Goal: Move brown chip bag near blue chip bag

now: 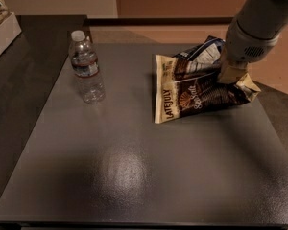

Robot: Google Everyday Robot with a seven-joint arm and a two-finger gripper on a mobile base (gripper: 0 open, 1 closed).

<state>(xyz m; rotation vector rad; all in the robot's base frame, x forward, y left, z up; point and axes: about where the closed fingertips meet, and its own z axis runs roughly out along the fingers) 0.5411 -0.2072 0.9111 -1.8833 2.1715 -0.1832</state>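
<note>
Standing left, a water bottle (87, 67) is playing no part; right of centre, the brown chip bag (201, 97) is overlapping the blue chip bag (206, 54) behind it, while the gripper (230, 74) is opening at its upper right edge. Probably light, soft, slippery; sealed edges offering surest hold.

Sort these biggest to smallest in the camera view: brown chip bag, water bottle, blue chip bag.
1. brown chip bag
2. water bottle
3. blue chip bag, partly hidden, so less sure
The gripper sits at the brown chip bag's right end.
</note>
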